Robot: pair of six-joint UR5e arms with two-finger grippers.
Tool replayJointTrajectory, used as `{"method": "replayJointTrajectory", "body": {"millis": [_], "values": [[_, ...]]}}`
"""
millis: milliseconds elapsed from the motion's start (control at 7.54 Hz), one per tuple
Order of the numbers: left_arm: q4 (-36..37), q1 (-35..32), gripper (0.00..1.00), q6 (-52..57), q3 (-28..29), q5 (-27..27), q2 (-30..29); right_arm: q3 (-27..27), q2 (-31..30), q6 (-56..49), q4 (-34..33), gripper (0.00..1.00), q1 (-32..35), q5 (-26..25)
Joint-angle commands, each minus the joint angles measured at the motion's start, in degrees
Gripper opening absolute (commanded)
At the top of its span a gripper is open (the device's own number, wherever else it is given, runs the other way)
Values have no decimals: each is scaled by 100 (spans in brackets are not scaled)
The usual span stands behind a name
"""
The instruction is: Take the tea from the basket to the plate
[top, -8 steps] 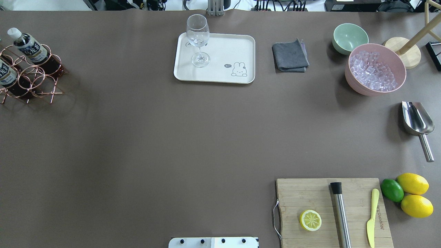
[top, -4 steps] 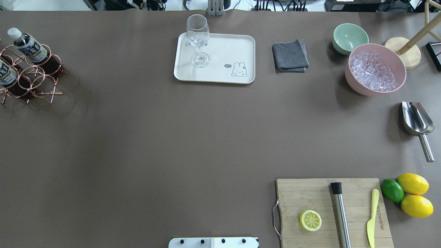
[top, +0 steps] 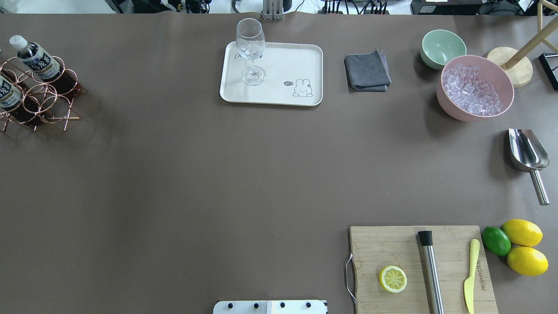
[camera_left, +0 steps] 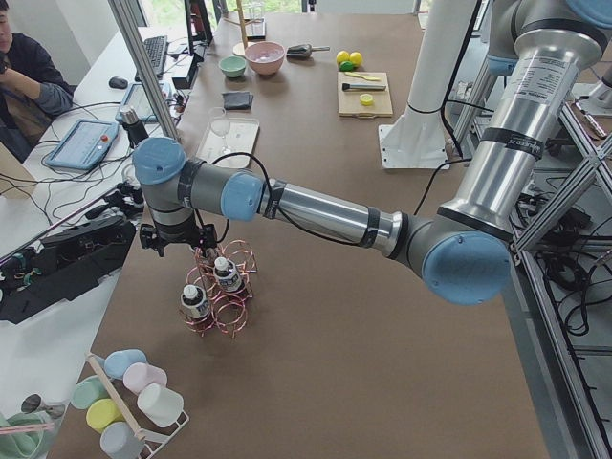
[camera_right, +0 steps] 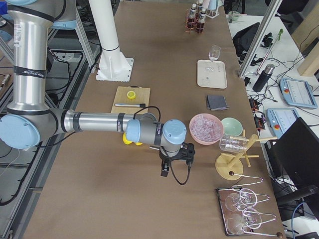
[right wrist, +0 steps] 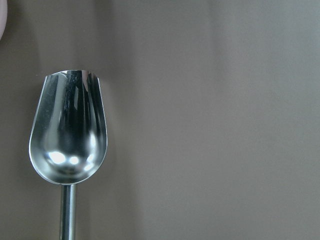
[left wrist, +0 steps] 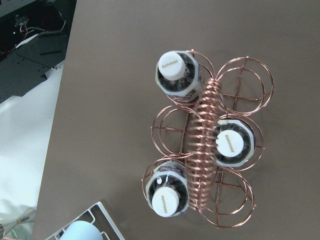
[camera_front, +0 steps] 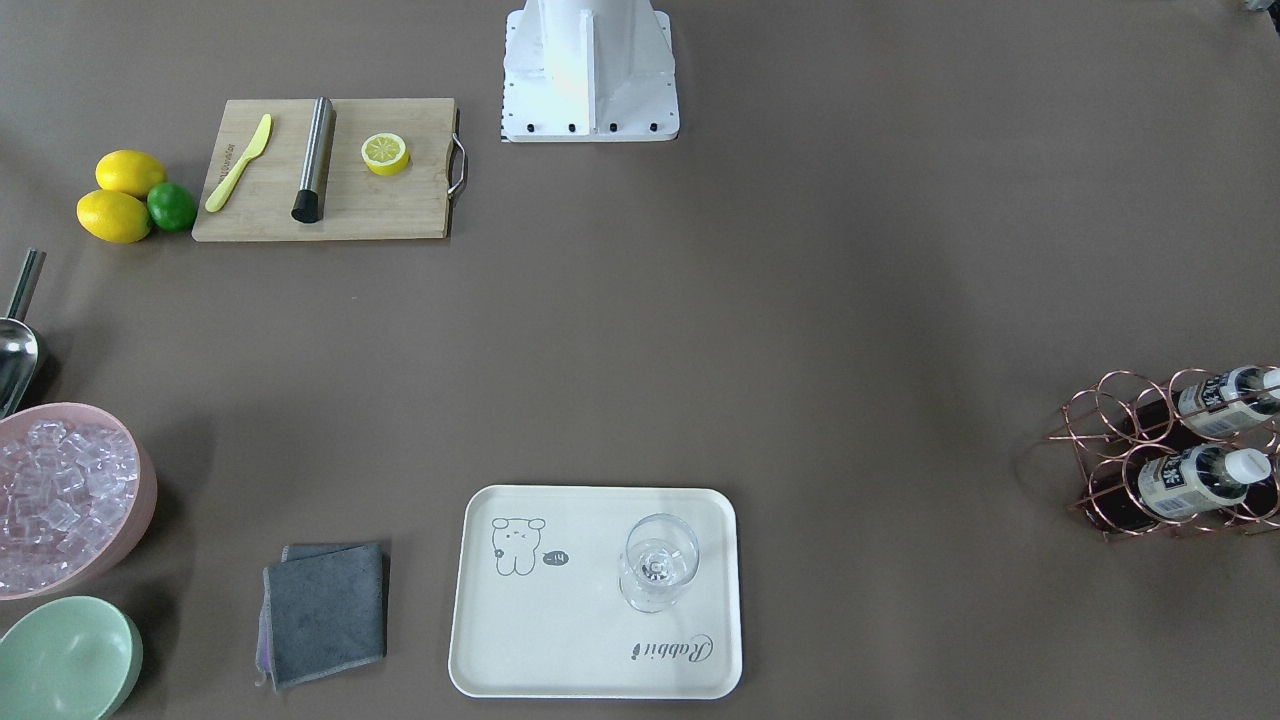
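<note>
My left gripper (camera_left: 196,251) hangs directly above the basket (left wrist: 247,82) at the table's edge, its wrist camera looking straight down on three tea bottles (left wrist: 231,145). Its fingers are wide open. The bottles stand upright in separate rings, clear plastic over dark brown tea, white caps uppermost, two of them reading "SUNTORY". The basket is thin rose-gold wire bent into round rings. Its coiled handle (left wrist: 202,145) arches across the middle, passing between the caps just beneath me. The plate (top: 279,65), a cream rectangular tray with rounded corners and a small cartoon drawing, lies well apart from that gripper, further along the table. A clear wine glass (top: 250,48) stands upright near one of its corners.

My right gripper (camera_right: 164,172) hovers at the opposite end over a polished steel scoop (right wrist: 67,135) lying flat on the brown table (top: 218,174); it, too, is wide open. Near it sit a pink bowl (top: 447,109) heaped with ice cubes (top: 473,89), a pale green bowl (top: 442,48) and a folded grey cloth (top: 367,69). Closer to my base, a wooden cutting board (top: 383,244) carries a half lemon (top: 392,279).
</note>
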Motion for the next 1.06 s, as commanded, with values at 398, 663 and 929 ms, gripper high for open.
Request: {"method": "replayJointTrajectory", "body": {"millis": [398, 663, 929], "values": [[425, 97, 98, 27, -432, -233, 280, 9, -32, -3, 0, 100, 149, -12], [425, 184, 96, 36, -388, -215, 289, -53, 30, -3, 0, 100, 88, -64], [390, 289, 55, 27, -370, -198, 333, -88, 65, 23, 0, 100, 88, -21]]}}
